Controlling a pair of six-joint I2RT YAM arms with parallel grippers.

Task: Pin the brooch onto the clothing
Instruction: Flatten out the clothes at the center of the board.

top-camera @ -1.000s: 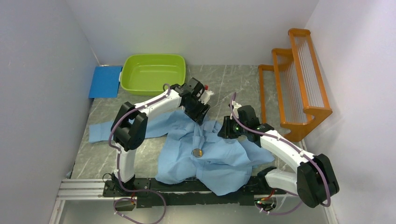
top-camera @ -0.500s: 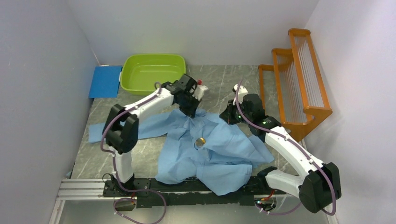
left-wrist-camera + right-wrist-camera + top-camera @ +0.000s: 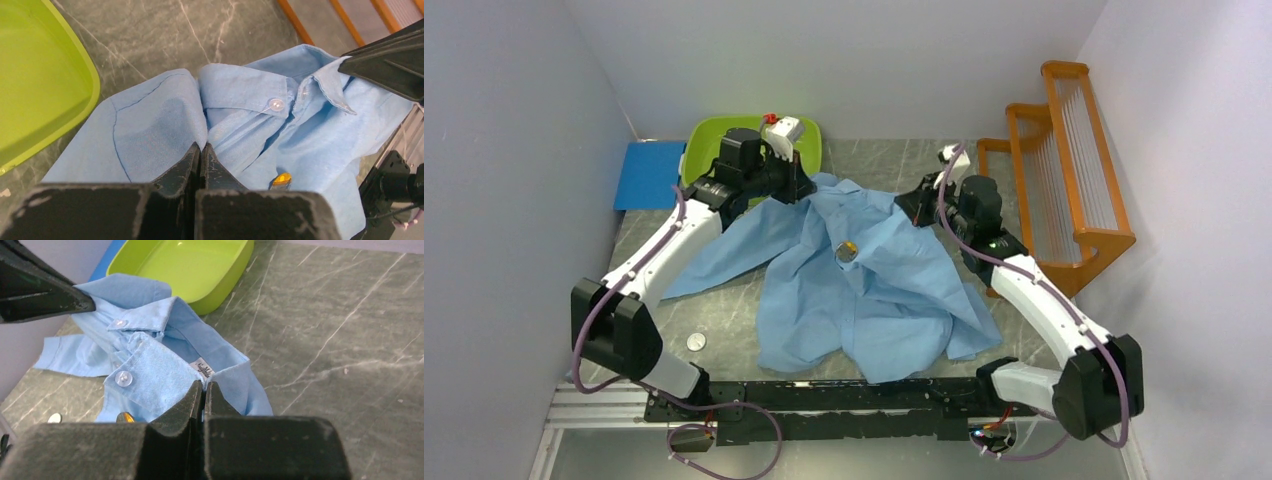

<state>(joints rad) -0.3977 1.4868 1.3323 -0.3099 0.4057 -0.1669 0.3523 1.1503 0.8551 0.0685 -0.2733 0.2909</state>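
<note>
The clothing, a light blue shirt [image 3: 874, 290], is held up by its collar end and drapes toward the near edge. My left gripper [image 3: 804, 187] is shut on a fold of cloth at the shirt's left shoulder [image 3: 201, 146]. My right gripper [image 3: 916, 206] is shut on the cloth by the collar label [image 3: 203, 384]. The brooch [image 3: 848, 251], a small round gold-and-silver piece, sits on the shirt front below the collar, between the two grippers; it also shows as an amber spot [image 3: 282, 179] and beside the placket [image 3: 125, 417].
A green tub [image 3: 709, 160] stands at the back left, right behind the left gripper, with a blue pad [image 3: 649, 175] beside it. An orange rack [image 3: 1064, 170] fills the back right. A small silver disc [image 3: 695, 342] lies on the grey table at the left.
Both grippers closed on the shirt and moved toward the back, lifting and spreading its collar end. The shirt slid back with them, and the left arm's move uncovered a silver disc on the table at the left.
</note>
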